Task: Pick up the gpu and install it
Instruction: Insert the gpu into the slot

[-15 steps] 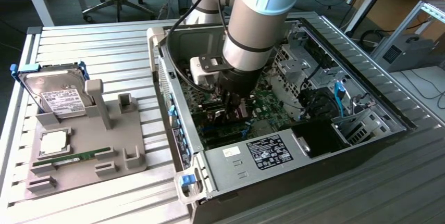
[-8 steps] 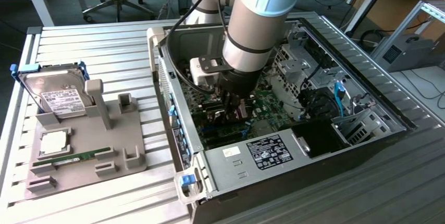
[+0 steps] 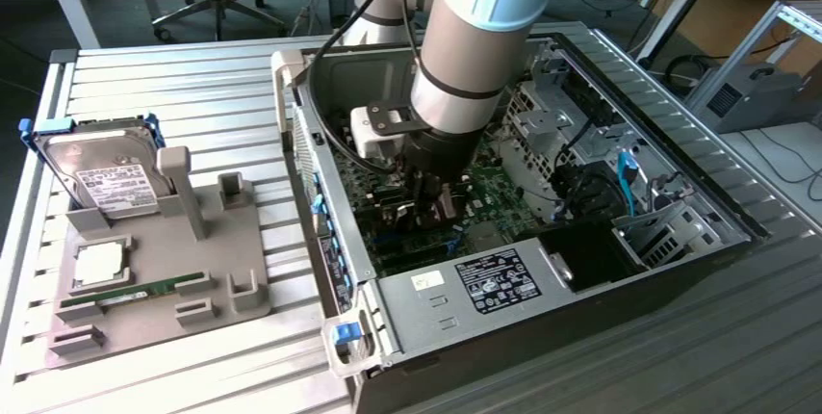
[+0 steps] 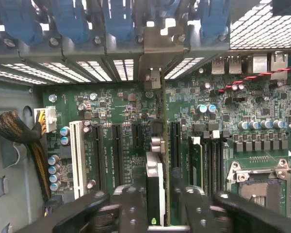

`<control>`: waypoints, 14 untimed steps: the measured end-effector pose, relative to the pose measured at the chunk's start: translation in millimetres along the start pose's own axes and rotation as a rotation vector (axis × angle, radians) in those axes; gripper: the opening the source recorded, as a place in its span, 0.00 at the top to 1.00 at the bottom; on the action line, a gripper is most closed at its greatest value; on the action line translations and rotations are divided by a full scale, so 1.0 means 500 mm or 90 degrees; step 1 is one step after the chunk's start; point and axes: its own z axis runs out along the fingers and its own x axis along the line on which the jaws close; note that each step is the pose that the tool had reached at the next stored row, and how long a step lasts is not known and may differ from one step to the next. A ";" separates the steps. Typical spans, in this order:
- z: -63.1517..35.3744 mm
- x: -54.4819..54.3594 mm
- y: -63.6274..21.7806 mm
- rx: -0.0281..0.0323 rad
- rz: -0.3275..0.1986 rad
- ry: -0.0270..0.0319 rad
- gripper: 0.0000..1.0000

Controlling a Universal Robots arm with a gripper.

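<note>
Slatted metal tabletop carries an open PC case at the centre and right of the exterior view, with a grey fixture at the lower left that holds a hard drive in a blue frame and a green RAM stick. Desks and a chair base sit along the top edge. An arm reaches down from the top centre into the case, and the tool sits low over the motherboard. In the wrist view, the tool at the bottom centre is clamped on the gpu, its two fingers pressing on either flat side of the card. The gpu stands on edge, its long axis running from the bottom centre up toward the case's rear wall, parallel to the black slots on either side of it. Its grey bracket points at the rear wall, upper centre, among the blue latches.
</note>
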 end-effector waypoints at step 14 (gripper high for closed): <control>-0.067 -0.003 0.001 0.0000 0.000 0.0003 0.59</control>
